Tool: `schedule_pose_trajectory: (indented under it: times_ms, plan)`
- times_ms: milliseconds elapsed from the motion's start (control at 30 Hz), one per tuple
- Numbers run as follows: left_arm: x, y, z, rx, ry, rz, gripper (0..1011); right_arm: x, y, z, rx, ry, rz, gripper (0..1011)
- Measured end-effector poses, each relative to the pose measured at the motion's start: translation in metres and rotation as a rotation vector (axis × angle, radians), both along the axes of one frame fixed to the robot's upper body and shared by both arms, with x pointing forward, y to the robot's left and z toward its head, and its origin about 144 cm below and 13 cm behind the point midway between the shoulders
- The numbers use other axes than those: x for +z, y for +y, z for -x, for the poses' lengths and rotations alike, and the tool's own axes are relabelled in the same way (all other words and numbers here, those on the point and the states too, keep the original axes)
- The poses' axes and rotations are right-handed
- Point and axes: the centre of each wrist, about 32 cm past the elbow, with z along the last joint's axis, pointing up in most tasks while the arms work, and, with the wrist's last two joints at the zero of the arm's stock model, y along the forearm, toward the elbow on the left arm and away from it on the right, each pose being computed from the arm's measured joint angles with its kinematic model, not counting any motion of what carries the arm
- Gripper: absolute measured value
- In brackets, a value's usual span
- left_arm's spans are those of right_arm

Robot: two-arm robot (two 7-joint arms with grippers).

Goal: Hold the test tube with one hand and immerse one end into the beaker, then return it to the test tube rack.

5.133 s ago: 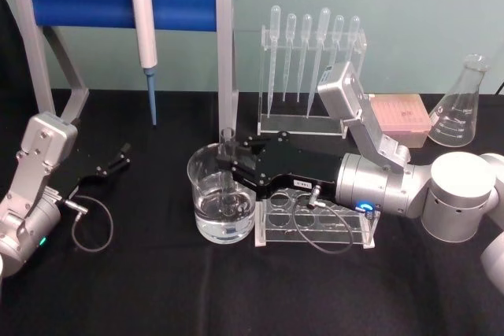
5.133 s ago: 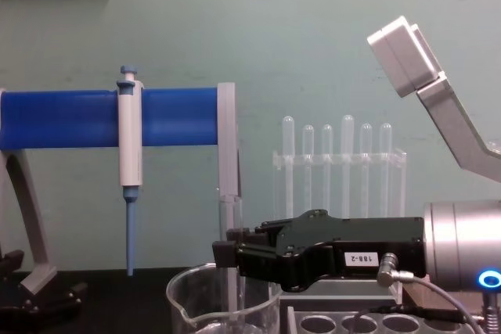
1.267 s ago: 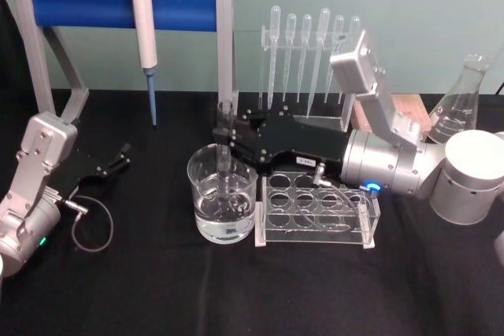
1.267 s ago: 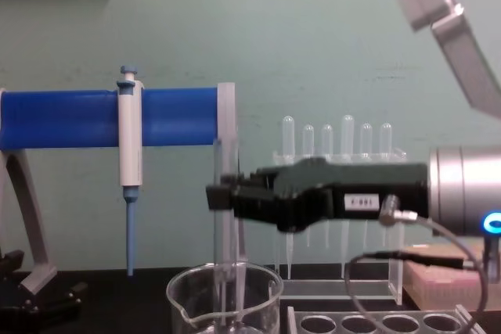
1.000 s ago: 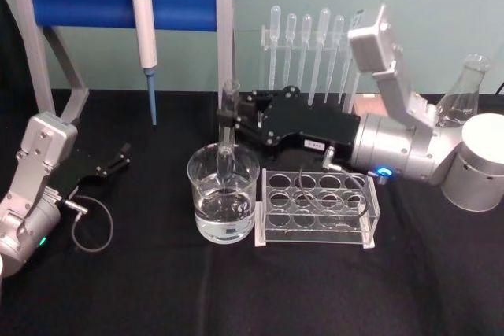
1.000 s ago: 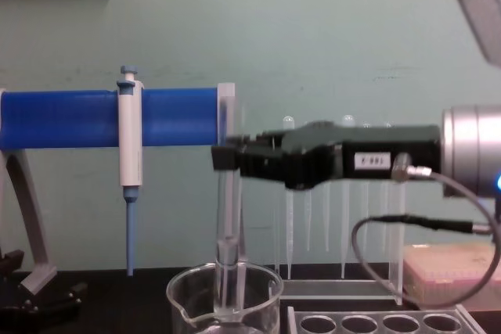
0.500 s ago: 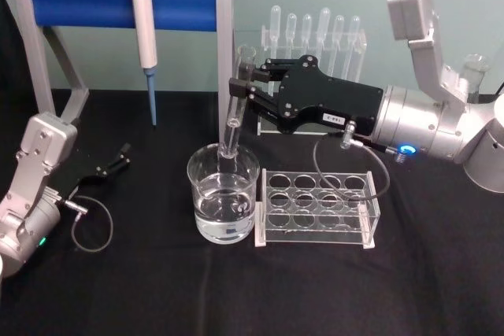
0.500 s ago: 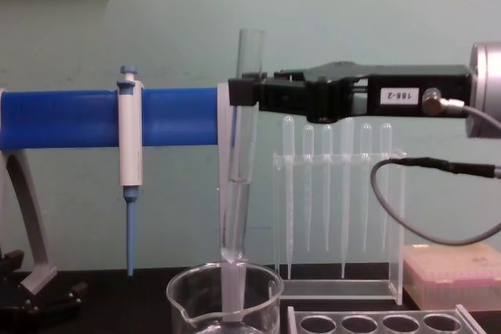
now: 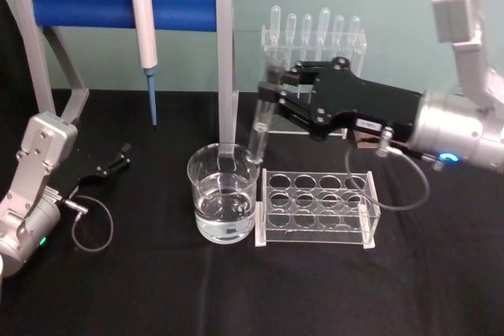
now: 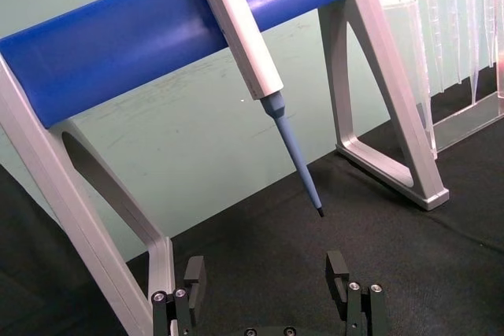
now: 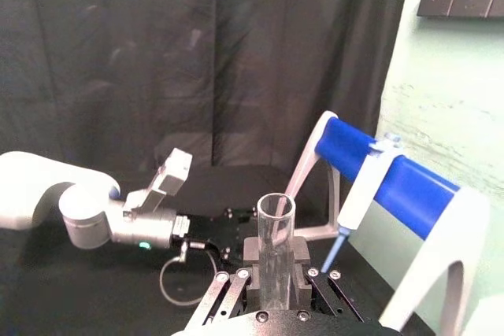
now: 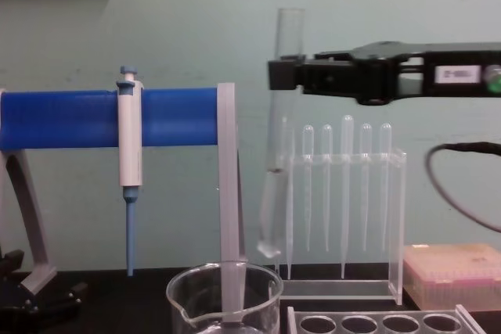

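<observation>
Now the test tube point(image 9: 261, 120) hangs in the air, clear of the beaker point(image 9: 223, 202), its rounded bottom just above and to the right of the beaker's rim, its top leaning slightly away from it. From the chest view a little clear liquid sits in the lower part of the tube point(image 12: 275, 193), and its open rim pokes up above the black fingers. The right gripper point(image 9: 277, 94) is clamped around the upper part of the tube; in the right wrist view the tube point(image 11: 275, 253) stands squeezed between the two pads. That arm reaches in level from the right of the beaker, high over the clear test tube rack point(image 9: 316, 208), its blue ring light glowing at the silver wrist.

Below, the beaker holds clear liquid to about a third of its height. The rack stands touching or just beside it on the right, its round holes empty. Behind the rack, a stand of plastic pipettes point(image 9: 313, 60) hangs bulbs up.

Well left of the beaker, the left gripper point(image 9: 112, 160) rests low by the black table point(image 9: 236, 297) with its fingers point(image 10: 194, 279) spread apart, below the blue-tipped pipette point(image 9: 145, 41) on its blue bar
</observation>
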Motion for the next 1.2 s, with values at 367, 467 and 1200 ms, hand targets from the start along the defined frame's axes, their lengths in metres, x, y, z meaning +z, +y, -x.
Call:
schedule_pose_trajectory:
  times_ms: [367,467,1200]
  plan:
    - [0.0,0.0,0.0,0.0,0.0,0.0,1000,-0.005,-0.033,0.024,-0.049,-0.008,0.028,242]
    - [0.0,0.0,0.0,0.0,0.0,0.0,1000,-0.011,-0.041,0.029,-0.063,0.002,0.03,242]
    - [0.0,0.0,0.0,0.0,0.0,0.0,1000,-0.039,-0.053,0.031,-0.108,0.06,0.033,242]
